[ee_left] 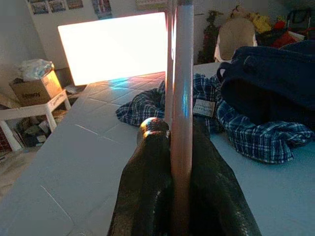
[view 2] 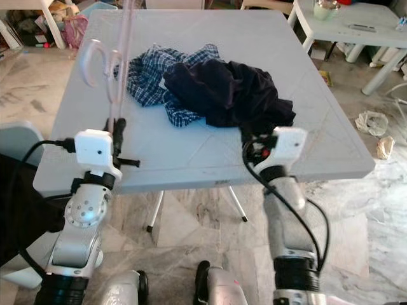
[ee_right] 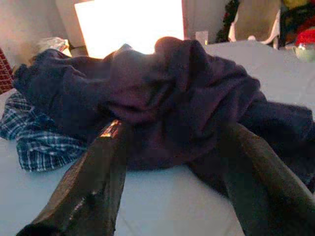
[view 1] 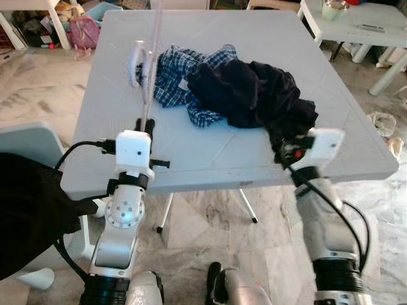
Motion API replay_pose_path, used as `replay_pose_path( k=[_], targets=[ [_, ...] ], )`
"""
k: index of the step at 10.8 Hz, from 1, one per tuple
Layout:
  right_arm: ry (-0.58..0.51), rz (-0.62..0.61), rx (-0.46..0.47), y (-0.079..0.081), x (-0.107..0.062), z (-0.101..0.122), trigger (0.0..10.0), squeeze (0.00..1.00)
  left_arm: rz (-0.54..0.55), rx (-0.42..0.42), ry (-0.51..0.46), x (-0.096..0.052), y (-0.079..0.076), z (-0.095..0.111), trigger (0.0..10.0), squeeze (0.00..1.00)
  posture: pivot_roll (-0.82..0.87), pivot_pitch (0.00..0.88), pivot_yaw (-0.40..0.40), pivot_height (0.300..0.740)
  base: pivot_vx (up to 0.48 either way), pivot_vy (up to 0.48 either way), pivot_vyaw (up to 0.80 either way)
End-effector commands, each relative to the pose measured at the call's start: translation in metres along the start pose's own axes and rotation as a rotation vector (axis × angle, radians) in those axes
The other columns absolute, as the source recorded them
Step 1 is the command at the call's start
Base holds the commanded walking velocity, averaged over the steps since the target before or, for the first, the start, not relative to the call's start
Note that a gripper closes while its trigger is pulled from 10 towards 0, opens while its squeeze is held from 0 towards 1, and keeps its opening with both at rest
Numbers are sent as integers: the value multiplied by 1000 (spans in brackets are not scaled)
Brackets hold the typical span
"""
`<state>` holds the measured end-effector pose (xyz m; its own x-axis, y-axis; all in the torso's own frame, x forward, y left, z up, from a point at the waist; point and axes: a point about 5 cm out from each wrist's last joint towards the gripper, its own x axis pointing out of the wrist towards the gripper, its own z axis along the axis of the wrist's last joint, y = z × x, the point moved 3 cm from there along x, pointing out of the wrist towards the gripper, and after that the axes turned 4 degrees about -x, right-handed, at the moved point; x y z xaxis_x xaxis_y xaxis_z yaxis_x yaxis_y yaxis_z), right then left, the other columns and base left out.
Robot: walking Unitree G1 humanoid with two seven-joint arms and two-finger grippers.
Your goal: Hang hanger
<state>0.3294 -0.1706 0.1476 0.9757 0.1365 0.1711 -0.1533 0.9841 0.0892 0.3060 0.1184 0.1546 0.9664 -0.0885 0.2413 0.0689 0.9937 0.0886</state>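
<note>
Your table [view 1: 254,159] carries a heap: a dark navy garment [view 1: 254,95] lying over a blue checked shirt [view 1: 168,73]. Your right gripper [ee_right: 170,162] sits spread wide just before the dark cloth, likely ready to take it. Your left gripper [ee_left: 182,162] is clamped on the hanger [view 1: 147,63], a slim pale pink one held upright above the table's left side, hook beside the shirt.

One hanger [view 1: 147,67], two garments [view 1: 254,92]

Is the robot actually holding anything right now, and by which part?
Yes. The left gripper is shut on a pink hanger, pinching its straight bar low down. The right gripper is open, empty, facing the dark garment.
</note>
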Motion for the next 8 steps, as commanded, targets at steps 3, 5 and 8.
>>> replay_pose_path(
  k=[3,5,8],
  targets=[
    [51,-34,-38,2,-2,-7,10000,0,-15,-1,122,-10,-5,-27,10000,0,21,177,-36,740,0,0,0],
    [28,26,25,11,-7,-3,10000,0,-18,2,119,-9,-5,-26,10000,0,23,181,-35,740,-122,0,0],
    [69,-68,-47,0,2,-7,10000,0,-25,2,121,-10,-5,-26,10000,0,22,182,-33,740,-206,0,0]
  ],
)
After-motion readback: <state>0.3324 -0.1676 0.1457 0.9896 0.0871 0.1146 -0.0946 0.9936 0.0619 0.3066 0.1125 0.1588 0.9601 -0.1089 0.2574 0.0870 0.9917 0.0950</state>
